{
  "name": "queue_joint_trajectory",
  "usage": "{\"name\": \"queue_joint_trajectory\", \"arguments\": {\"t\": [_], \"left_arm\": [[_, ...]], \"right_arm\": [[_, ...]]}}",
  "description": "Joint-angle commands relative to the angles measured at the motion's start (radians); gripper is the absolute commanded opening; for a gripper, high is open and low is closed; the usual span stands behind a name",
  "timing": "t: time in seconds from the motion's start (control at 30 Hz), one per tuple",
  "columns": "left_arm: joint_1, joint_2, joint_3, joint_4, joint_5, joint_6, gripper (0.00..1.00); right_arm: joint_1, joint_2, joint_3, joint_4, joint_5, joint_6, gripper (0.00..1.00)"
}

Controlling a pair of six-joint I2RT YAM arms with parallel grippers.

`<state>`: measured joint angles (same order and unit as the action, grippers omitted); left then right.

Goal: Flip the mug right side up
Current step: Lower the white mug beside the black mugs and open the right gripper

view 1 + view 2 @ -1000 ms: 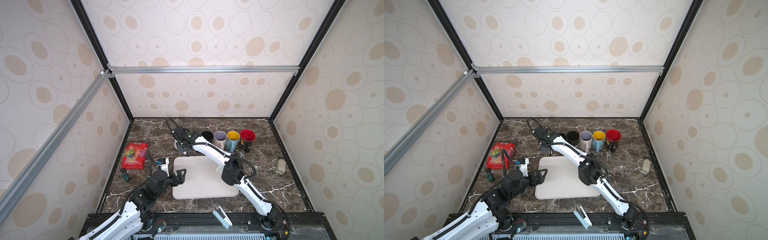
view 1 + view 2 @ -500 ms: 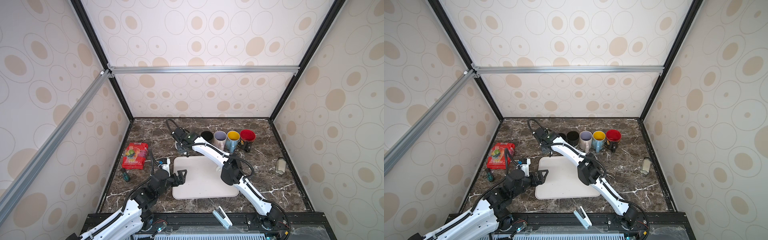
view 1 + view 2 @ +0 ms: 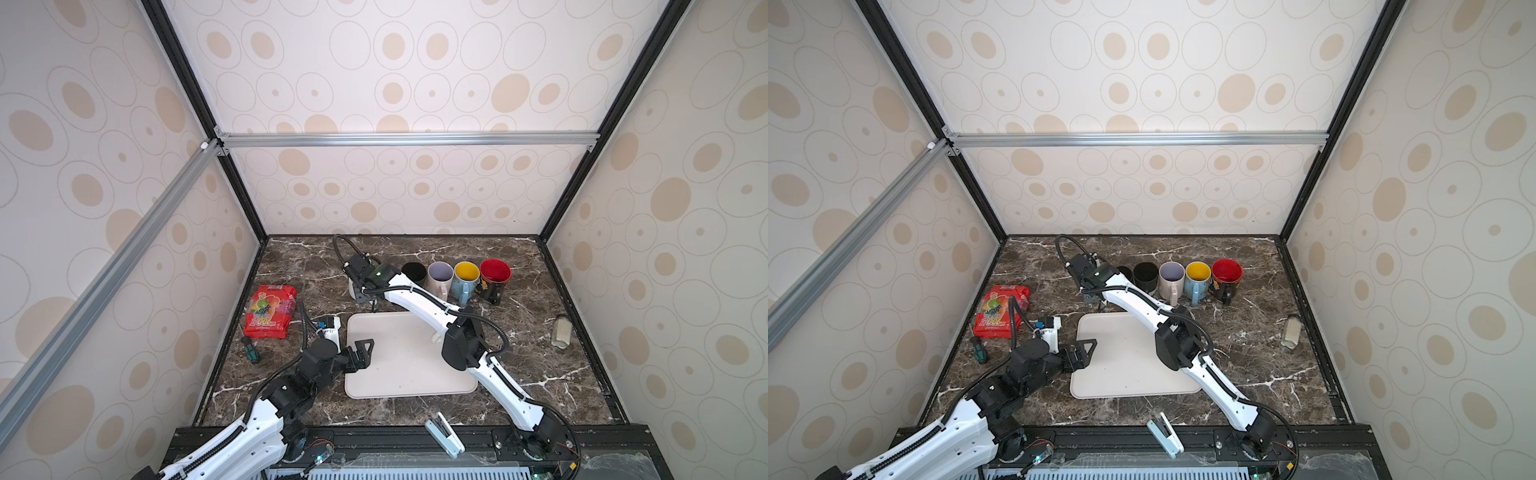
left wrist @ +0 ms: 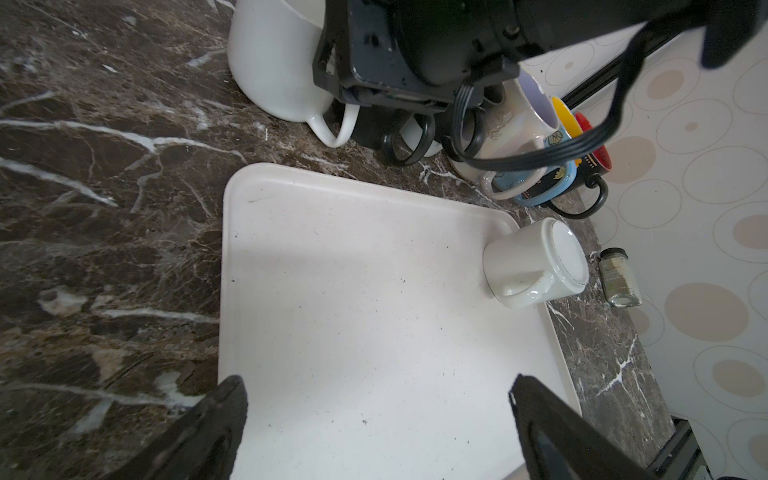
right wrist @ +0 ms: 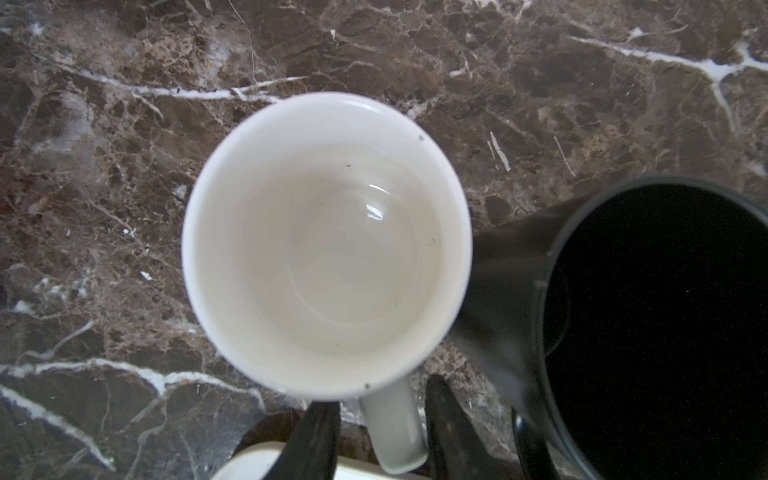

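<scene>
We see two arms of white link shells with black joints, black corrugated cables looped over them, and black hands: left hand (image 3: 362, 351), right hand (image 5: 380, 432).

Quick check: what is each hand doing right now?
Left hand: open, holding nothing, above the tray.
Right hand: open, fingers either side of the white mug handle with gaps showing, not gripping.
</scene>
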<state>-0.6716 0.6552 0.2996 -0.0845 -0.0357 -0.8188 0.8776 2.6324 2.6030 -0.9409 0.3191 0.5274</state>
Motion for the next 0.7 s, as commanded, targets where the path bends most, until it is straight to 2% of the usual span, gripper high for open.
{"name": "queue_joint_trajectory", "arguments": {"t": [0.0,0.33,0.67], "left_arm": [[-0.001,-0.012,0.041,0.001,-0.015,0.012,1.0],[-0.001,-0.032,0.039,-0.008,-0.02,0.015,1.0],[-0.001,-0.023,0.063,-0.012,-0.033,0.032,1.0]], "right_arm": [[-0.001,-0.019,-0.001,0.008,0.009,0.013,0.39],[0.003,-0.118,-0.076,0.037,0.038,-0.009,0.37],[0.021,-0.428,-0.384,0.133,0.099,-0.052,0.37]]}}
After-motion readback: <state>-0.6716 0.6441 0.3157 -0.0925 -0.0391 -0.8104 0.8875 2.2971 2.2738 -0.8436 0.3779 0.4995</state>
